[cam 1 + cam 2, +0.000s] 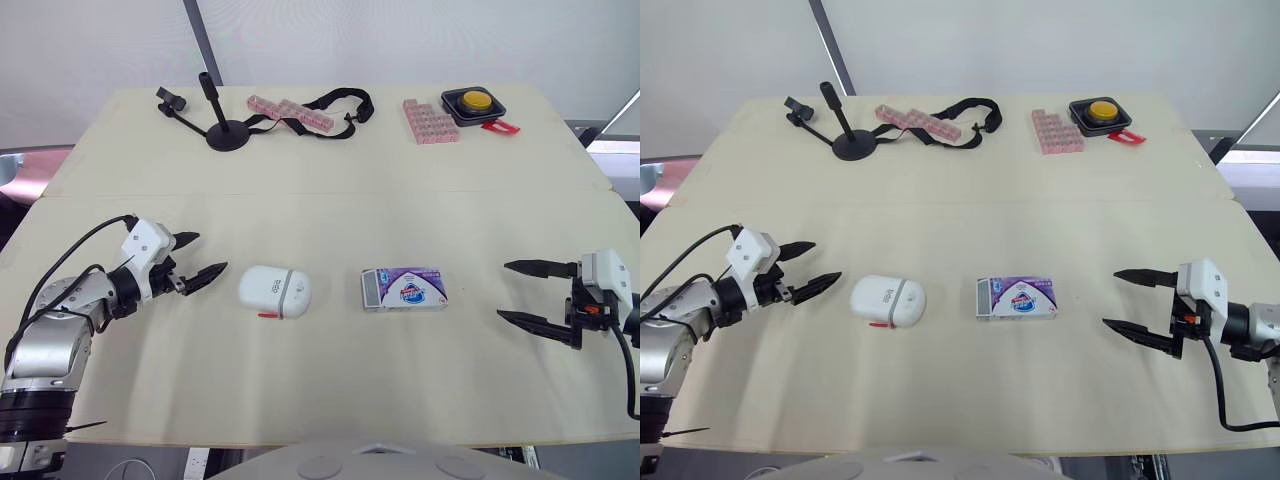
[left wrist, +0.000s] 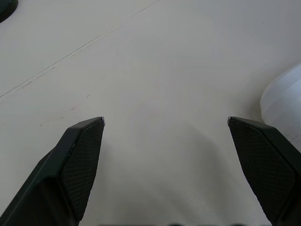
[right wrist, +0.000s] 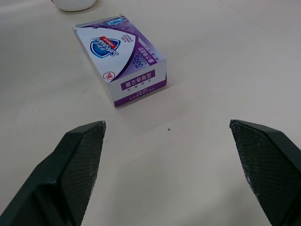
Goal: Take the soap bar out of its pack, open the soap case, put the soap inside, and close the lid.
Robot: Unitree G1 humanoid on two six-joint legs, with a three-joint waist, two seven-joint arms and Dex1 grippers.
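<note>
Two things of the task lie on the cream table (image 1: 320, 400), and the soap pack (image 1: 404, 289) serves as the mark for all else. It is a purple and white carton lying flat with its printed face up, and nothing touches it. To the robot's left of the pack, apart from it, lies the soap case (image 1: 274, 291), white and rounded, with its lid down and a small red tab at its near edge.

Beyond the case, on the side away from the pack, the left gripper (image 1: 212, 252) sits low over the table with its fingers spread wide and nothing between them (its wrist view shows the case's white edge (image 2: 282, 99) close by one finger). Well to the right of the pack the right gripper (image 1: 502, 290) points toward it, its fingers also spread wide and empty.

Far behind the pack, at the table's back edge, stand a black stand (image 1: 225, 130), pink strips (image 1: 290, 112), a black strap (image 1: 340, 100), a pink block (image 1: 430, 120) and a yellow button (image 1: 476, 100).
</note>
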